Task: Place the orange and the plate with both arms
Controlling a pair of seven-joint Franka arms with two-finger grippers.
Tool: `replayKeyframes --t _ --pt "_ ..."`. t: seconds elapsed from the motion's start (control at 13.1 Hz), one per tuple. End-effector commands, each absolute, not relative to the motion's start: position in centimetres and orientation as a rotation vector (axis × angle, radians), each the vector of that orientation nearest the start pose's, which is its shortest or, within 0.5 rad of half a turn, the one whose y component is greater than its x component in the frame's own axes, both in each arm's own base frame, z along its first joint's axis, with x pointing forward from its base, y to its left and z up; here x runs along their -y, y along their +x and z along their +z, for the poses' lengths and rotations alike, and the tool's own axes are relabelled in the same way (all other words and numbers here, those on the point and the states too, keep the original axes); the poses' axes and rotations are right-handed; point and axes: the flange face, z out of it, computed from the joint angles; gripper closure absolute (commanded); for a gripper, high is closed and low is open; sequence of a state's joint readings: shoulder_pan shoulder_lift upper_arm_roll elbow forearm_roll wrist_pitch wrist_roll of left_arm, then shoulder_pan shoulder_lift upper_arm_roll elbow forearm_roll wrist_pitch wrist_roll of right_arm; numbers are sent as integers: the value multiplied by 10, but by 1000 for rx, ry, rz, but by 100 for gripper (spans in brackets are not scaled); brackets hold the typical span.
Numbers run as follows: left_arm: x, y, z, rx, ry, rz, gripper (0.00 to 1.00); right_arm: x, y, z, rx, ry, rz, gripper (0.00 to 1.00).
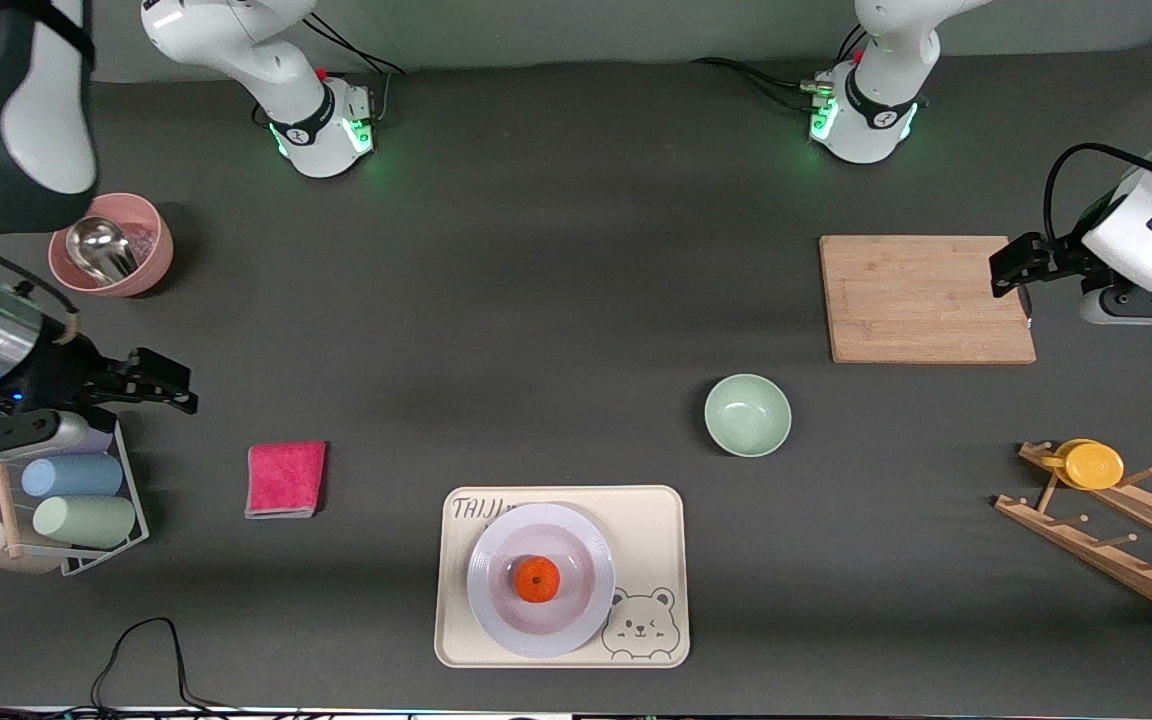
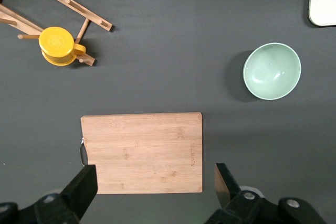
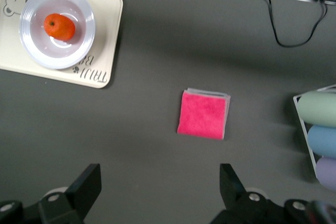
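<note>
Currently I see the orange [image 1: 537, 579] in the plate [image 1: 586, 560] on the bear tray [image 1: 651, 520], mid counter edge nearest the front camera. Left pincer [image 1: 1011, 272] spread over the cutting board [image 1: 916, 298]; right pincer [image 1: 161, 385] spread, holding nothing, near the cup rack [image 1: 131, 480].

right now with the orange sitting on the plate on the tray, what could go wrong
The orange lies loose in the shallow plate, so tilting the plate during a lift could roll it off. The plate lies flat on the bear tray, so a rim grab may drag the tray. Both arms are open and apart: the left gripper over the cutting board, the right gripper by the cup rack; reaching together, they might collide.
</note>
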State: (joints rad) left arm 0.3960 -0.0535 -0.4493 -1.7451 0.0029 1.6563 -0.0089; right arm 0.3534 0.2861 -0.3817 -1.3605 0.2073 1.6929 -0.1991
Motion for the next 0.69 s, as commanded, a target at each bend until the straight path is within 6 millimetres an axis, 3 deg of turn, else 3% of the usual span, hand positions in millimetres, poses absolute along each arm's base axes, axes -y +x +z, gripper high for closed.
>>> replayKeyframes --t 0.0,0.08,0.38,0.61 --pt "32 539 578 -80 -3124 55 0 -12 625 607 327 -3077 -79 0" --pt "33 539 579 -80 -3125 53 0 -14 618 610 340 -3084 -48 0" --pt "30 539 579 -73 -3127 55 0 -17 597 588 300 -3072 0 0" --pt "30 539 579 -70 -3125 50 0 -49 586 565 281 -3069 -32 0"
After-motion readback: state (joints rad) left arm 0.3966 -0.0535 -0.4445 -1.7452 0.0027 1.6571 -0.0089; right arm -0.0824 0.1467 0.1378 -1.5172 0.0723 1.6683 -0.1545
